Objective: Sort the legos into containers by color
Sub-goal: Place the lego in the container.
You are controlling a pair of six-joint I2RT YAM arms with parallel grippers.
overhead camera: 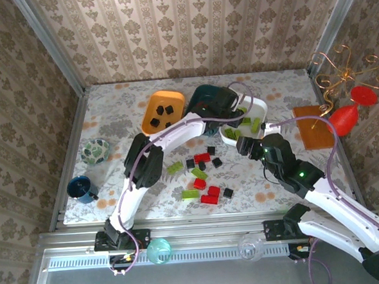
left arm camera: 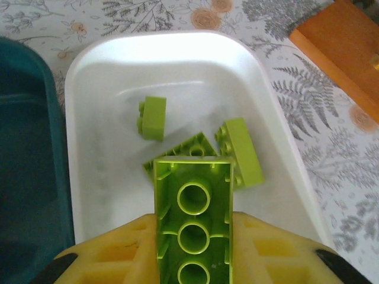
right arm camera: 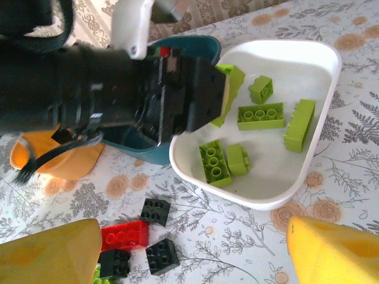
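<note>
My left gripper [left arm camera: 193, 228] is shut on a lime-green lego [left arm camera: 193, 195], held hollow side up over the white tub [left arm camera: 177, 56]. Five more green legos [left arm camera: 153, 117] lie in that tub. From above, the left gripper [overhead camera: 237, 115] hangs over the white tub [overhead camera: 259, 105]. The orange tub [overhead camera: 156, 121] holds black legos. The left arm partly hides the teal tub [overhead camera: 202, 93]. My right gripper [right arm camera: 192, 260] is open, empty, just short of the white tub [right arm camera: 237, 198], to the right of black legos [right arm camera: 155, 210] and a red one [right arm camera: 123, 235].
Loose red [overhead camera: 209, 195], black [overhead camera: 228, 192] and green [overhead camera: 190, 194] legos lie mid-table. A patterned glass bowl [overhead camera: 95, 151] and blue cup [overhead camera: 81, 188] stand at the left. An orange wooden block [overhead camera: 313, 127] and red ornament [overhead camera: 345, 116] sit at the right.
</note>
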